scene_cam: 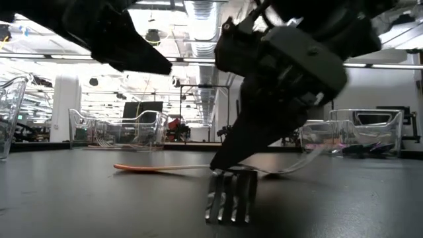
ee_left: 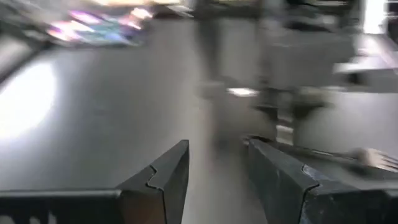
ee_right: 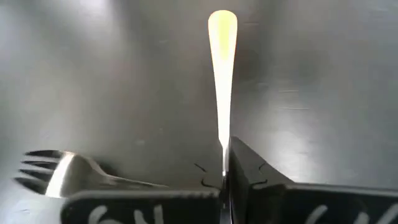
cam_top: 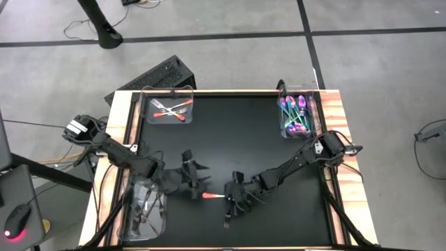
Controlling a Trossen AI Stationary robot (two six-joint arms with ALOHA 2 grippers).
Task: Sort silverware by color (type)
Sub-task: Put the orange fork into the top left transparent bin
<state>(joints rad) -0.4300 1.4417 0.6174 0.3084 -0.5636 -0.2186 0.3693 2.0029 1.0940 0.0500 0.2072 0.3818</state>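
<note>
Two dark, jointed robot arms with black cables running along them. The left arm (cam_top: pixel 111 148) carries a pale block near its shoulder; the right arm (cam_top: pixel 300 162) has a boxy dark wrist housing. Right gripper (ee_right: pixel 225 180) fingers are matte black wedges with white handwritten marks and notched inner edges.

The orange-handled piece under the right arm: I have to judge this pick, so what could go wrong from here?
1. The right gripper has its jaws shut on the orange-handled utensil at the thin neck, so it may pivot or slip on lifting.
2. A silver fork lies close beside the jaws and could be dragged along.
3. The left gripper moves nearby, open; the arms could crowd each other.
</note>
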